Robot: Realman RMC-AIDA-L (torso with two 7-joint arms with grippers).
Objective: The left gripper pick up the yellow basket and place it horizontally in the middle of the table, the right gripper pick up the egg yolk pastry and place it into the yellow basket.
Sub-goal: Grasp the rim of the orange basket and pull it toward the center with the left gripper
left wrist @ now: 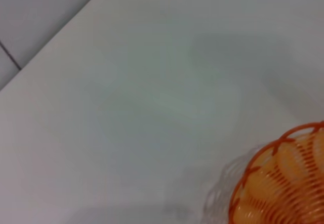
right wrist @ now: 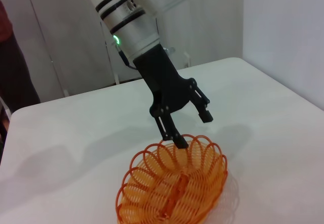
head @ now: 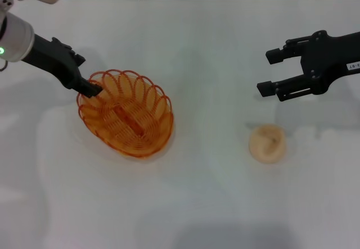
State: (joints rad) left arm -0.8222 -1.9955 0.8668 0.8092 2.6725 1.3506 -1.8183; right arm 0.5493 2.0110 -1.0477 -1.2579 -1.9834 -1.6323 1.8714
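Wire and matte white before us.
We see the yellow basket (head: pixel 127 116) in glossy wire, the table (head: pixel 214 198) smooth matte, the egg yolk pastry (head: pixel 268 143) soft and dull.

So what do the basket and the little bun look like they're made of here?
The yellow basket looks like thin wire with a glossy orange coating: open loops show the table through them; metal or plastic, I cannot tell. The egg yolk pastry looks like soft matte baked dough, pale with a dimpled top.

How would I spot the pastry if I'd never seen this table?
On the white table, look toward the robot's right side, just below the open right gripper. The egg yolk pastry is the small, pale, round bun, solid and dimpled, unlike the orange wire yellow basket.
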